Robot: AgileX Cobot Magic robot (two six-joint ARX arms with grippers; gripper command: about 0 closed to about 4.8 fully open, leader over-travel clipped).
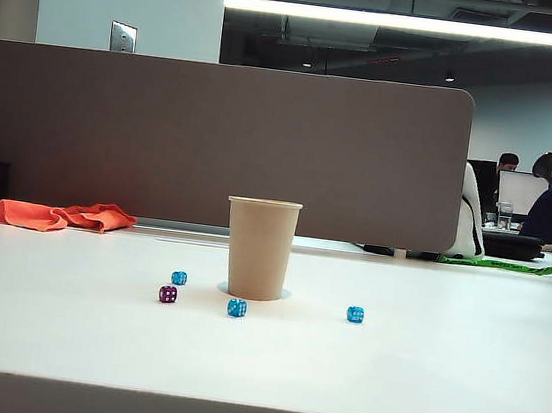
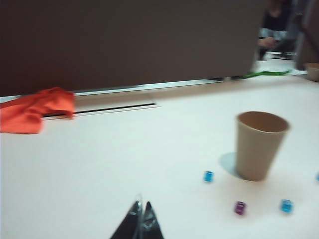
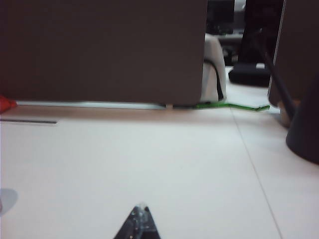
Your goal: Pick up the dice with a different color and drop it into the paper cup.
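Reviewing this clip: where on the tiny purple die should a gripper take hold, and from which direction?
Across two opposite flat faces of the tiny purple translucent die, coming straight down from above. It sits flat on the white table, apart from the blue dice and tan paper cup. Left gripper and right gripper, both shut, sit well back.
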